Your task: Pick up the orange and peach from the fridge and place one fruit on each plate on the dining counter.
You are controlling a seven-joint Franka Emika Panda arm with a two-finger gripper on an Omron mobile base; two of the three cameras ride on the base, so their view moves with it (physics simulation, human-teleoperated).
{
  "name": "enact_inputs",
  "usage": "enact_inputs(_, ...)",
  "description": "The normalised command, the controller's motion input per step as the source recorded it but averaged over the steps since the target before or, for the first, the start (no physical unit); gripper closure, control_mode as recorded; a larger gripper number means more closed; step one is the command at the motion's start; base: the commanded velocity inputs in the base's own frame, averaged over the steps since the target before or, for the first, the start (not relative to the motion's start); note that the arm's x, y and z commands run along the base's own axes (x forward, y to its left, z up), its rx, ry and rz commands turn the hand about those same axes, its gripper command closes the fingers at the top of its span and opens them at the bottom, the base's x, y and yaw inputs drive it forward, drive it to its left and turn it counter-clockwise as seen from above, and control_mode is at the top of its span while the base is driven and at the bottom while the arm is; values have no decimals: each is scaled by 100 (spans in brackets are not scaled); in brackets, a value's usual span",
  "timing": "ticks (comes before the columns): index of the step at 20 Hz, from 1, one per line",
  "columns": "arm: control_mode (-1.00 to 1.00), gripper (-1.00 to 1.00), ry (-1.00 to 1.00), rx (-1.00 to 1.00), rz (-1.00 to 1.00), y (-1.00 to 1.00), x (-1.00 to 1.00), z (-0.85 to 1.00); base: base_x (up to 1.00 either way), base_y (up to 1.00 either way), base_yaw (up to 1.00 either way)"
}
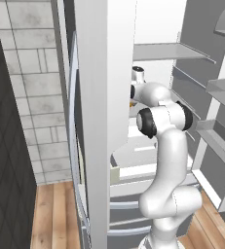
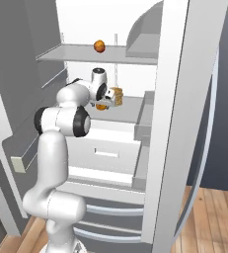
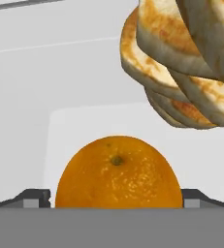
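Reaching into the fridge (image 2: 170,123), the end effector (image 3: 117,203) stands wide open around the orange (image 3: 118,173) on the middle shelf, fingertips (image 3: 33,197) flanking it; closing and lifting seems next. A tan layered stack (image 3: 181,63) hangs just beside it and could be bumped. The peach (image 2: 99,46) sits on the shelf above. Contact with the orange is hard to judge

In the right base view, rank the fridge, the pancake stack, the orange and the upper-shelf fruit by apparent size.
1. fridge
2. pancake stack
3. Upper-shelf fruit; the orange is mostly hidden behind the hand, so these two cannot be ranked.
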Motion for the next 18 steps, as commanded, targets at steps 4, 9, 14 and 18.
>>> enact_inputs(4, -100, -100, -11, 0, 0, 0, 0, -35, 0, 0, 0)
enact_inputs(9, -100, -100, -4, 1, 0, 0, 0, -10, 0, 0, 0)
enact_inputs(14, -100, 100, 0, 0, 0, 0, 0, 0, 0, 0, 0)
enact_inputs(18, -100, 100, 0, 0, 0, 0, 0, 0, 0, 0, 0)
